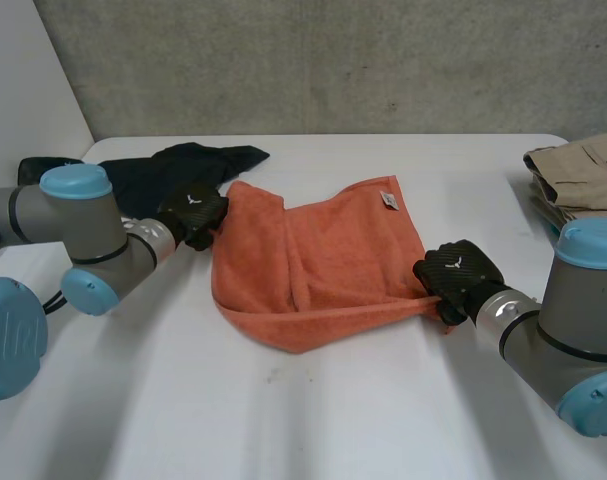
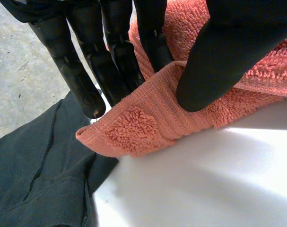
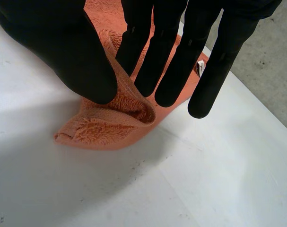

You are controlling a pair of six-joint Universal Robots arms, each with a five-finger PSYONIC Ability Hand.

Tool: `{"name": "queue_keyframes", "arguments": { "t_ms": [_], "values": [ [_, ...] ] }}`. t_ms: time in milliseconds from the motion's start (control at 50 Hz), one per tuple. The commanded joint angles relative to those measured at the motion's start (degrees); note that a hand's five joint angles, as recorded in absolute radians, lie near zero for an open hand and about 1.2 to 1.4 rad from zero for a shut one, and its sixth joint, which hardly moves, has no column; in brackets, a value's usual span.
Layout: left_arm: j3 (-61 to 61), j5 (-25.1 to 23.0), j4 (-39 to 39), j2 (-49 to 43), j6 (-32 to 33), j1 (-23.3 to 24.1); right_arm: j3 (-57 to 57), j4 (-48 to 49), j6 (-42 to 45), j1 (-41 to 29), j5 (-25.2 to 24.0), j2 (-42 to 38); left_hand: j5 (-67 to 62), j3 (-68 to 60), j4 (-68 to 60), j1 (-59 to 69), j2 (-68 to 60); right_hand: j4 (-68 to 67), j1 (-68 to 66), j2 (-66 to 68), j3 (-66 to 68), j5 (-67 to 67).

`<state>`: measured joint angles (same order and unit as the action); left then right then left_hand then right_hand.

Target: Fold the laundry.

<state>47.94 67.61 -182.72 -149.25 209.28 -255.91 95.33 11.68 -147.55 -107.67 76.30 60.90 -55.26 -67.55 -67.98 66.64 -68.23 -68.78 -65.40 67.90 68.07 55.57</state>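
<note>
Head view, fold in progress. An orange towel (image 1: 323, 265) lies rumpled at the centre of the frame on the white table (image 1: 283, 420), its white label (image 1: 389, 200) facing up near the far edge. The left hand (image 1: 193, 212), at centre left of the frame, pinches one towel corner between thumb and straight fingers. The left wrist view shows the hem clamped there, with the corner lifted just clear of the table. The right hand (image 1: 458, 272), at centre right, pinches the opposite near corner in the same way, with the cloth bunched between thumb and fingers. The near edge of the towel runs between the two hands, taut towards the right hand.

A dark garment (image 1: 198, 160) lies at upper left, partly under the towel's left corner. Folded khaki trousers (image 1: 583, 175) sit at the right edge, well apart.

Judged step: both corners are secured and the first fold is not yet made. The next move probably calls for raising both corners together high off the table so that the towel hangs open between the hands, keeping the span taut. The dark garment should stay clear of the lift.
</note>
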Motion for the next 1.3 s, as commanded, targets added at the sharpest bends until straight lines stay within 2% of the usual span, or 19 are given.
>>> {"name": "queue_keyframes", "arguments": {
  "t_ms": [20, 40, 80, 140, 300, 460, 560, 660, 720, 820, 900, 940, 1040, 1060, 1120, 1140, 1220, 1300],
  "values": [
    [1.63, 4.01, -0.36, 1.50, -0.80, 0.93, -0.58, -0.08, -0.10, 0.53, 0.34, 0.36, -14.74, -12.45, -12.02, 13.36, -11.77, -11.22, -14.60, 12.10, 11.93, 14.43],
    [2.16, 4.89, -0.44, 2.55, -1.07, 0.94, -0.85, -0.16, -0.19, 0.70, 0.69, 0.88, -14.74, -12.45, -12.02, 13.36, -11.77, -11.22, -14.60, 12.10, 11.93, 14.43],
    [6.09, 7.18, -0.88, 11.21, -2.90, 0.41, -1.90, -0.60, -0.28, 1.49, 1.30, 1.33, -14.74, -12.45, -12.02, 13.36, -11.77, -11.22, -14.60, 12.10, 11.93, 14.43],
    [11.11, 7.10, -1.94, 18.18, -4.40, -0.47, -3.48, -1.66, -0.28, 2.11, 1.74, 2.47, -14.74, -12.45, -12.02, 13.36, -11.77, -11.22, -14.60, 12.10, 11.93, 14.43],
    [29.73, 7.10, -5.54, 45.14, -7.83, -4.77, -10.68, -12.80, 0.07, 8.08, 2.27, 16.95, -14.74, -12.45, -12.02, 13.36, -11.77, -11.22, -14.60, 12.10, 11.93, 14.43],
    [39.06, 7.10, -5.45, 63.17, -10.47, -8.20, -19.39, -21.43, 0.07, 12.21, 2.10, 28.21, -14.74, -12.45, -12.02, 13.36, -11.77, -11.22, -14.60, 12.10, 11.93, 14.43],
    [41.18, 7.01, -5.28, 68.12, -11.79, -8.73, -22.91, -25.30, 0.16, 13.54, 1.83, 32.44, -14.74, -12.45, -12.02, 13.36, -11.77, -11.22, -14.60, 12.10, 11.93, 14.43],
    [42.76, 6.57, -4.40, 68.13, -11.62, -8.64, -23.88, -29.60, 1.39, 14.06, 1.13, 32.09, -14.74, -12.45, -12.02, 13.36, -11.77, -11.22, -14.60, 12.10, 11.93, 14.43],
    [44.52, 6.31, -5.01, 65.68, -11.35, -8.47, -23.96, -31.36, 4.02, 14.50, 0.60, 26.92, -14.74, -12.45, -12.02, 13.36, -11.77, -11.22, -14.60, 12.10, 11.93, 14.43],
    [41.81, 6.48, -6.07, 53.73, -10.21, -7.94, -27.03, -31.90, 7.98, 13.19, 2.36, 16.90, -14.74, -12.45, -12.02, 13.36, -11.77, -11.22, -14.60, 12.10, 11.93, 14.43],
    [32.51, 6.92, -8.18, 41.88, -6.88, -6.19, -33.95, -30.32, 8.77, 10.56, 6.39, 7.86, -14.74, -12.45, -12.02, 13.36, -11.77, -11.22, -14.60, 12.10, 11.93, 14.43],
    [23.91, 7.10, -8.97, 35.54, -4.59, -3.91, -37.48, -28.74, 8.60, 9.67, 8.50, 4.95, -14.74, -12.45, -12.02, 13.36, -11.77, -11.22, -14.60, 12.10, 11.93, 14.43],
    [4.74, 8.41, -12.04, 26.57, -3.62, -0.91, -47.68, -16.19, 6.58, 7.30, 12.55, -0.86, -14.74, -12.45, -12.02, 13.36, -11.77, -11.22, -14.60, 12.10, 11.93, 14.43],
    [-0.94, 9.72, -14.83, 24.73, -4.14, -0.65, -49.44, -8.77, 4.40, 6.77, 13.43, -1.30, -14.74, -12.45, -12.02, 13.36, -11.77, -11.22, -14.60, 12.10, 11.93, 14.43],
    [-6.79, 12.97, -21.16, 23.92, -5.63, -0.21, -49.98, 2.70, 0.18, 6.59, 14.75, -1.05, -14.74, -12.45, -12.02, 13.36, -11.77, -11.22, -14.60, 12.10, 11.93, 14.43],
    [-7.67, 15.77, -26.41, 24.09, -7.47, -0.12, -49.37, 10.13, -1.67, 6.59, 15.54, -0.35, -14.74, -12.45, -12.02, 13.36, -11.77, -11.22, -14.60, 12.10, 11.93, 14.43],
    [-7.16, 21.58, -36.01, 25.58, -10.90, -0.47, -48.66, 18.73, -3.36, 6.51, 15.99, 1.06, -14.74, -12.45, -12.02, 13.36, -11.77, -11.22, -14.60, 12.10, 11.93, 14.43],
    [-1.20, 21.34, -34.55, 27.87, -11.17, -0.82, -48.40, 18.56, -3.79, 6.86, 14.93, 1.07, -14.74, -12.45, -12.02, 13.36, -11.77, -11.22, -14.60, 12.10, 11.93, 14.43]
  ]
}}
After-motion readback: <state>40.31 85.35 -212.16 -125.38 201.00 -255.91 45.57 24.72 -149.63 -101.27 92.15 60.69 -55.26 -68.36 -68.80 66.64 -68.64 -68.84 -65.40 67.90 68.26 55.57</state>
